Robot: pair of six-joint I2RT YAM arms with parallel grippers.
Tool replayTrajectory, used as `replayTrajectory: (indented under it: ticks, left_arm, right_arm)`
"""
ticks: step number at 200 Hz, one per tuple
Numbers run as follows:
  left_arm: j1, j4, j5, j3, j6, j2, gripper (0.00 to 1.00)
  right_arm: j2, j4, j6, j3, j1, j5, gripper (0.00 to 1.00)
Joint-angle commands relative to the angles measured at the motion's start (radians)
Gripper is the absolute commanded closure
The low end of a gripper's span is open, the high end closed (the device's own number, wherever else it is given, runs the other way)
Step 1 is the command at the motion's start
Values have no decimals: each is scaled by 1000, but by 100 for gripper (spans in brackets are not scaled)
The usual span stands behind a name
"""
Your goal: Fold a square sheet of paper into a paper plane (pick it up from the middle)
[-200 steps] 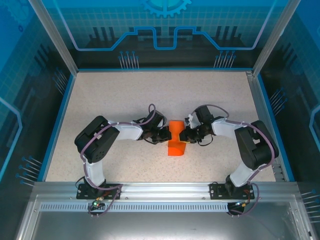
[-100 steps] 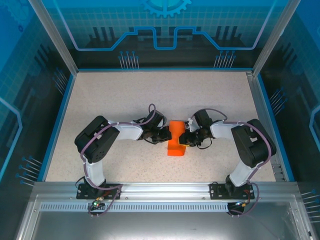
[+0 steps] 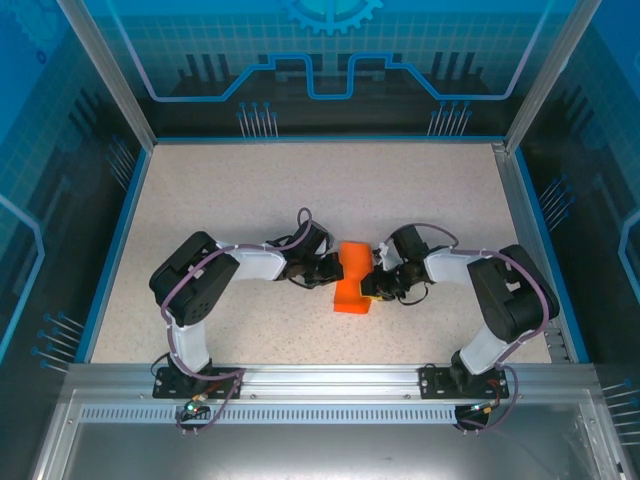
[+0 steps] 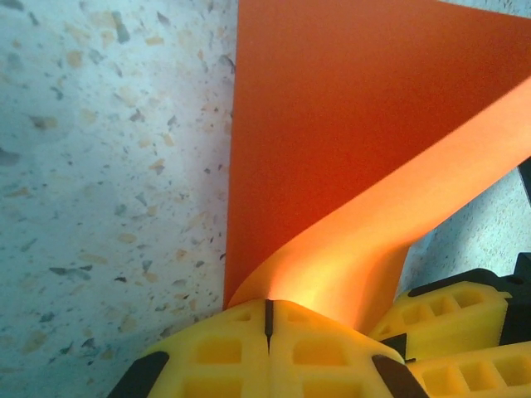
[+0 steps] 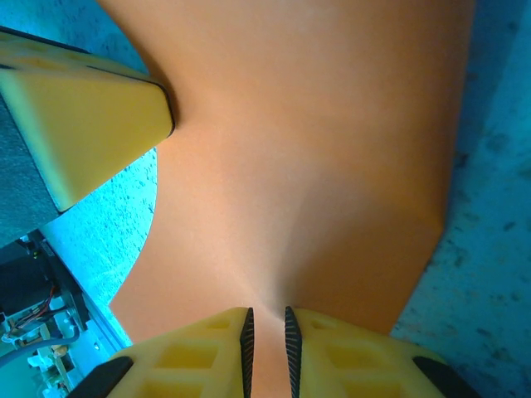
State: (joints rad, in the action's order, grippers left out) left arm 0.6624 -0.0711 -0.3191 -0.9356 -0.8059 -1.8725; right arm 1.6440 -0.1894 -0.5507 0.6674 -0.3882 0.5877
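Orange paper (image 3: 352, 281) sits near the middle of the table (image 3: 230, 190), curled up between both claws. The left gripper (image 4: 268, 311) is pinched tight on the paper's left edge, with its yellow pads pressed together at the curl. The right gripper (image 5: 265, 322) is partly open at the right edge, and a small gap is left between its pads.

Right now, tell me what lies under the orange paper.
Speckled table shows around the paper, which curls up where the left gripper pinches it. Whatever lies beneath its flat part is covered.
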Motion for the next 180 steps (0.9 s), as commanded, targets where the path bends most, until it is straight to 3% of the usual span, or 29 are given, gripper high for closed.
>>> replayTrajectory:
  ticks: [1, 50, 124, 180]
  left_arm:
    - [8, 71, 15, -6, 27, -27, 100]
    - [7, 76, 14, -8, 29, -27, 100]
    - [7, 83, 15, -7, 33, -19, 100]
    - [7, 89, 16, -3, 39, -16, 100]
  right_arm:
    - [20, -61, -9, -49, -17, -76, 79]
    - [-101, -96, 0, -3, -57, -16, 76]
    - [-13, -67, -32, -71, -95, -102, 78]
    - [-90, -58, -43, -90, -90, -62, 77]
